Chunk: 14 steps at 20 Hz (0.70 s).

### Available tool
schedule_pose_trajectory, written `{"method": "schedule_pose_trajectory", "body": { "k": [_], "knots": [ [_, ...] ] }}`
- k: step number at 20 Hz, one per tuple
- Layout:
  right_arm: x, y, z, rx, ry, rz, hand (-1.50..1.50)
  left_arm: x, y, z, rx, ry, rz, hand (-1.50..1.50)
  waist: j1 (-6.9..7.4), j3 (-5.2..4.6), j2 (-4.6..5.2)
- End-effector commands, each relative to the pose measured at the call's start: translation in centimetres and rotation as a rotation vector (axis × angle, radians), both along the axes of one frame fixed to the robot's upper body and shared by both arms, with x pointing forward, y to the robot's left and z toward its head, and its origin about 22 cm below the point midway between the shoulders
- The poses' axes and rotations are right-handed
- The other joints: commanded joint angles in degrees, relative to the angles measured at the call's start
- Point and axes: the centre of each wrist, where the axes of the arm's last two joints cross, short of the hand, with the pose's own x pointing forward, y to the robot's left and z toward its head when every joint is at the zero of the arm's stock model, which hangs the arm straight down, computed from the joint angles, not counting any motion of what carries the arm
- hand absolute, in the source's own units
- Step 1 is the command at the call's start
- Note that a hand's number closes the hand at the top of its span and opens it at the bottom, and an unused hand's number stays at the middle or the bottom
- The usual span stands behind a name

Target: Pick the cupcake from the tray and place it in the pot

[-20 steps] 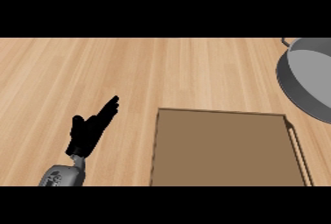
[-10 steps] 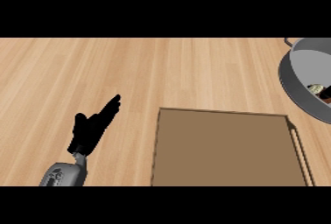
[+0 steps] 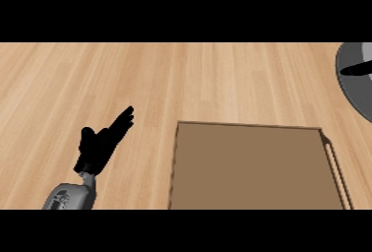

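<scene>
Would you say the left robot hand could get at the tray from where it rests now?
Probably yes. The left robot hand rests open on the wooden counter, just left of the brown tray, and nothing stands between them. No cupcake shows on the tray.

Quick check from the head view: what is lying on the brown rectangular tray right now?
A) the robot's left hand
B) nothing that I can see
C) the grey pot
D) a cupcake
B: the brown rectangular tray shows only its bare surface; the black left hand rests open on the wooden counter to the tray's left, and the grey pot sits at the view's upper right edge, apart from the tray.
</scene>
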Motion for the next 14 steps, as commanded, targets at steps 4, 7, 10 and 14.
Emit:
{"method": "schedule_pose_trajectory", "body": {
  "k": [4, 7, 10, 14],
  "knots": [
    [-0.7, -2.0, 2.8, 0.019, -0.483, -0.227, -1.50, -0.1, 0.3, -0.6, 0.013, 0.010, 0.031, 0.00, -1.16, -0.12, -0.09],
    [-2.0, -3.8, 1.8, 0.017, -0.587, -0.317, -1.50, -0.5, 0.0, -0.6, 0.017, 0.031, 0.033, 0.00, -1.81, -0.14, -0.48],
    [-2.8, -4.8, 1.8, 0.013, -0.683, -0.322, -1.50, -1.4, 2.2, -1.2, 0.005, 0.012, 0.049, 0.00, -2.06, -0.22, -0.76],
    [-6.3, -8.1, 1.0, 0.029, -0.754, -0.296, -1.50, -2.0, 1.8, -1.1, -0.003, 0.030, 0.063, 0.00, -3.08, -0.26, -1.20]
  ]
}}
